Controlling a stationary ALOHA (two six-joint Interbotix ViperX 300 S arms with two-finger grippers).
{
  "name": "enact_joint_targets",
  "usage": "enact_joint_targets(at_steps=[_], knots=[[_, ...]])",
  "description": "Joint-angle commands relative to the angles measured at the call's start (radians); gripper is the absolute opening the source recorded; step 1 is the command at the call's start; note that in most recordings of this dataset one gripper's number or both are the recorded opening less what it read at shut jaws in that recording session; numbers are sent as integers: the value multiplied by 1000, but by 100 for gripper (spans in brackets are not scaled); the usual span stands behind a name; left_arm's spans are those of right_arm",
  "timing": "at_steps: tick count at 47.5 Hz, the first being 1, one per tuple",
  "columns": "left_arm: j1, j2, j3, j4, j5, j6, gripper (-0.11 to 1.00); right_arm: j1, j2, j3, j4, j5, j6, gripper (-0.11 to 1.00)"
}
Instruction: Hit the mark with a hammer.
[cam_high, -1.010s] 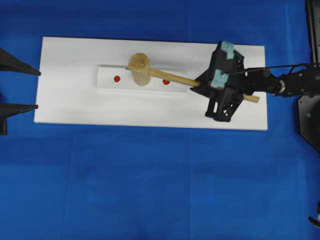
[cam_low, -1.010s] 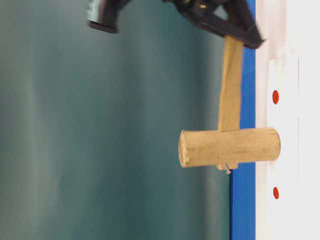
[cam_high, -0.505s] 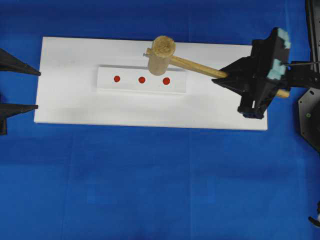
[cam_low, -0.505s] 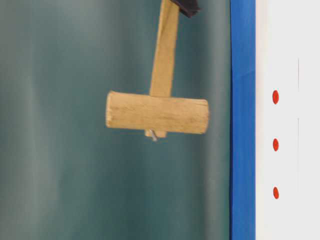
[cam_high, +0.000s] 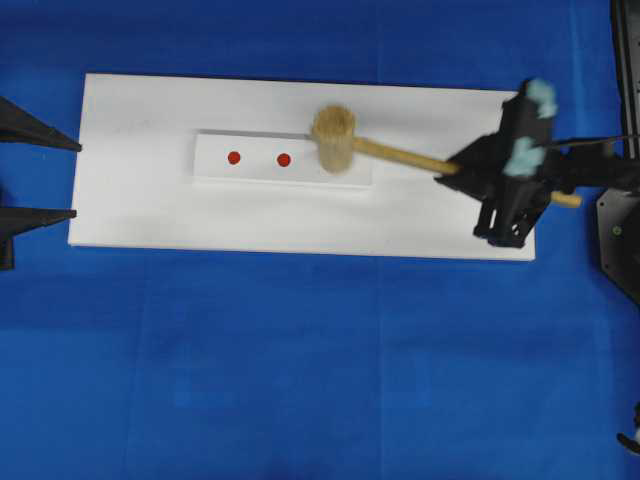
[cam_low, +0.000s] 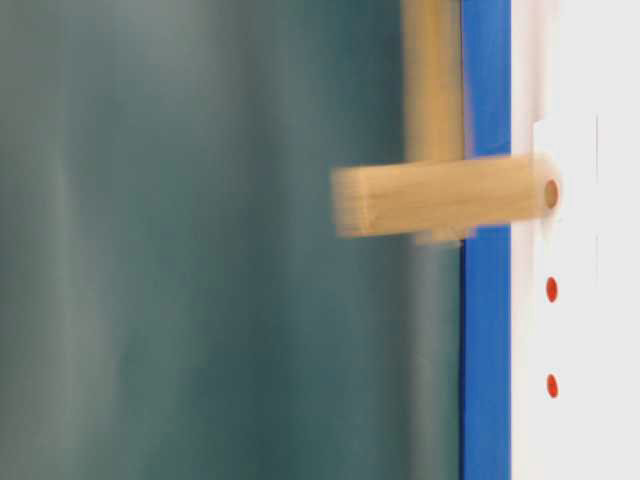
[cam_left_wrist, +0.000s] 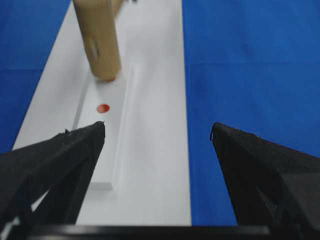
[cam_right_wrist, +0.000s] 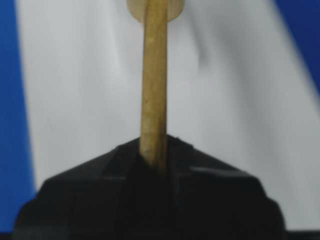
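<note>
The wooden hammer has its head down on the right end of the raised white strip. The head covers the mark in the overhead view. In the table-level view the mark shows dimly through the blurred head end, which meets the strip there. Two smaller red dots lie uncovered to the left. My right gripper is shut on the hammer's handle near its far end. My left gripper stands open at the board's left edge, holding nothing, its fingers apart.
The strip lies on a flat white board on a blue cloth. The right arm's base sits at the right edge.
The hammer rose off the middle dot, moved right with my right gripper, and swung down onto the right end of the strip. The left gripper stayed still.
</note>
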Motion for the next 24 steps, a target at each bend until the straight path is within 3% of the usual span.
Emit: enact_joint_targets(at_steps=[1,10,24], knots=[[2,8,-9,0,-11,0,85,2,61,-17,29,12,-2,1],[2,6,-11,-2,-11,-2,85,2,49,-34,21,32,-11,1],[2,5,-11,0,-11,-2,85,6,-109,-55,18,31,-31,1]])
